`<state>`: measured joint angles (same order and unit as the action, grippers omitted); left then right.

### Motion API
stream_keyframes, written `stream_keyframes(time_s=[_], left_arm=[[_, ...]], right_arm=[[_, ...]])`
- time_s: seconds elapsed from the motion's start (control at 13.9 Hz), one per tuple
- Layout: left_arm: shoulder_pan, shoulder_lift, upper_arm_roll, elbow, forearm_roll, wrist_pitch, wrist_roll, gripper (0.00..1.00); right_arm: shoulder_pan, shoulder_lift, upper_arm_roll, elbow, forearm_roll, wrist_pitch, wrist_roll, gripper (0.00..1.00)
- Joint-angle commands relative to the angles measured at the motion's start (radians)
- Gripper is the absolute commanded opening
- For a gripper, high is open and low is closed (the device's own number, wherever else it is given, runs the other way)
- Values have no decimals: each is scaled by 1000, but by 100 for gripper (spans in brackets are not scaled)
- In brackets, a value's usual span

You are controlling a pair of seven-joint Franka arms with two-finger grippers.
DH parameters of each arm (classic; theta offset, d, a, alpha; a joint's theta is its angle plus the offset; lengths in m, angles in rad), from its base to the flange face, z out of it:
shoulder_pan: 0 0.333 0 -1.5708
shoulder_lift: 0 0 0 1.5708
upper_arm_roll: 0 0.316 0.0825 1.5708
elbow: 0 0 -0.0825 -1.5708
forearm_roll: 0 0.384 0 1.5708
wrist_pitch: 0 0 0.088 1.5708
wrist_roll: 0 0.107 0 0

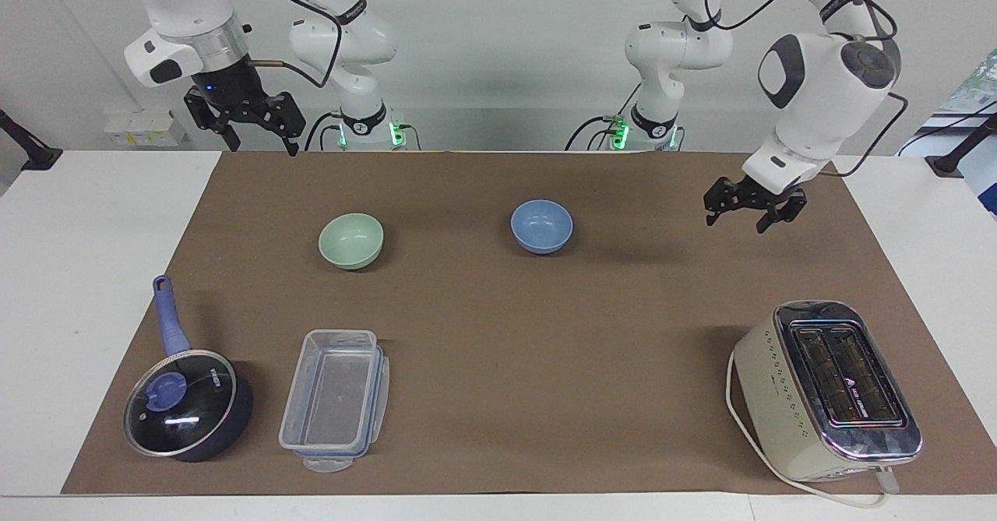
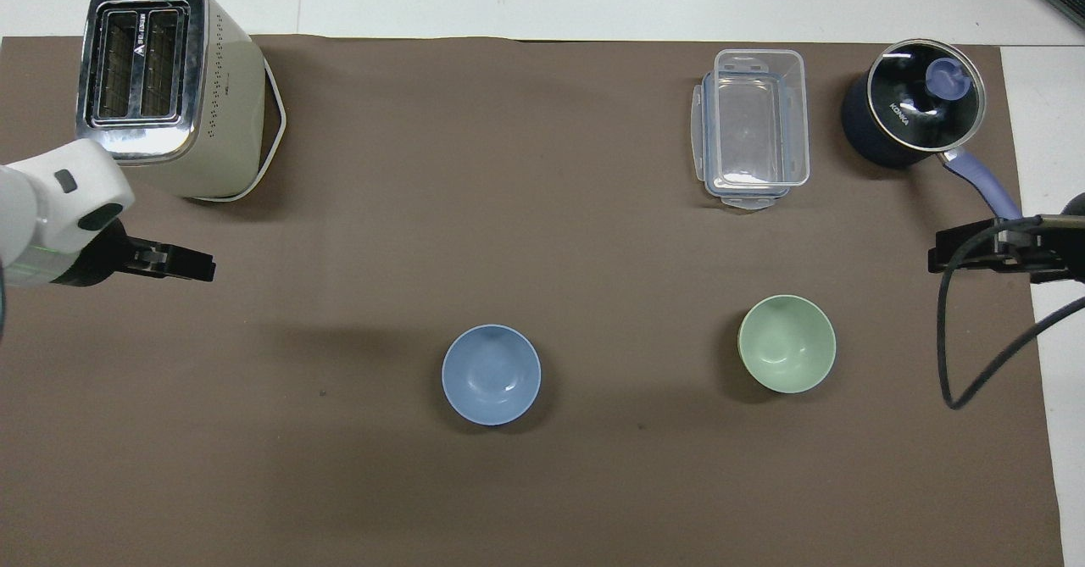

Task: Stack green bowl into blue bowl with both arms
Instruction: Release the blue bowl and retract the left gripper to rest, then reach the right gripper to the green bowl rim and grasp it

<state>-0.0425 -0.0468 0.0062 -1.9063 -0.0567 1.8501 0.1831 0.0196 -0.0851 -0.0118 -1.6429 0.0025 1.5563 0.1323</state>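
The pale green bowl (image 1: pixel 351 240) (image 2: pixel 787 343) stands upright and empty on the brown mat, toward the right arm's end. Beside it, near the mat's middle, the periwinkle blue bowl (image 1: pixel 541 226) (image 2: pixel 492 374) also stands upright and empty, about a bowl's width or two away. My left gripper (image 1: pixel 736 223) (image 2: pixel 197 267) hangs open and empty above bare mat, well off the blue bowl toward the left arm's end. My right gripper (image 1: pixel 263 146) (image 2: pixel 954 258) is raised, open and empty, over the mat's edge at the right arm's end, and waits there.
A cream toaster (image 1: pixel 826 388) (image 2: pixel 161 84) stands farthest from the robots at the left arm's end. A clear plastic container (image 1: pixel 335 396) (image 2: pixel 754 126) and a dark lidded saucepan (image 1: pixel 187 404) (image 2: pixel 915 101) sit farther out than the green bowl.
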Motion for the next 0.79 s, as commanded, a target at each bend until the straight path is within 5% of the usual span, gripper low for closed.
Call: stream_keyframes(time_s=[0.0,0.36,0.72], left_arm=[[16,53,-12,133,70,-113,13,100],[18,114,-14,324,72,-279,12,100],[18,113,-9,346,60,-267,-22,100]], right_arm=[[-10,-54,4,-121,33,86,-43,100],[-15,-87,3,-340,36,266,-94,100],[-29,-52,3,-581,37,537,-109,100]])
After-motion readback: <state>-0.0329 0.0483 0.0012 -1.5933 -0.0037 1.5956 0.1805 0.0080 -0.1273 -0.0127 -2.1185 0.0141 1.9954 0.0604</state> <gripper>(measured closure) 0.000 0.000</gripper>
